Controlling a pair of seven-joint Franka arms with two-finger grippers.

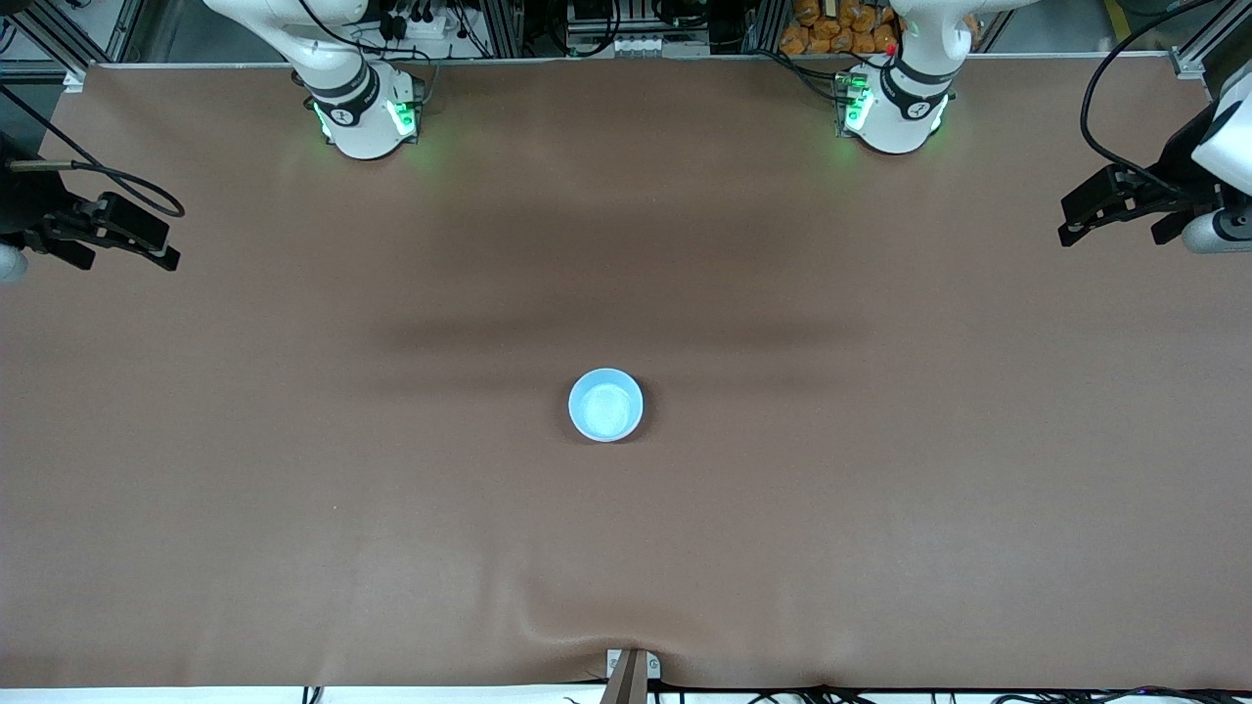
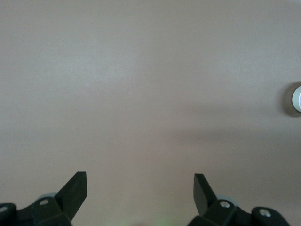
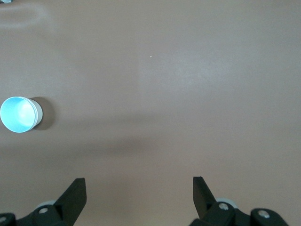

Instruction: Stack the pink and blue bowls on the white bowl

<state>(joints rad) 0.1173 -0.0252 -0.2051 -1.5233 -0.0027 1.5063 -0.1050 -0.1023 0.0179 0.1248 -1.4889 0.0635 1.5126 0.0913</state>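
A light blue bowl [image 1: 605,405] stands upright in the middle of the table, nearer to the front camera than both arm bases. It also shows in the right wrist view [image 3: 18,114], where a pale outer wall shows beside its blue rim. A pale edge of it shows in the left wrist view [image 2: 296,98]. No pink bowl or white bowl shows on its own; I cannot tell what is under the blue one. My left gripper [image 1: 1113,235] [image 2: 140,177] is open and empty over the left arm's end of the table. My right gripper [image 1: 127,256] [image 3: 139,180] is open and empty over the right arm's end.
The brown table cover [image 1: 880,489] has a wrinkle at the front edge by a small clamp [image 1: 631,670]. Both arm bases [image 1: 367,117] [image 1: 895,112] stand along the table's back edge.
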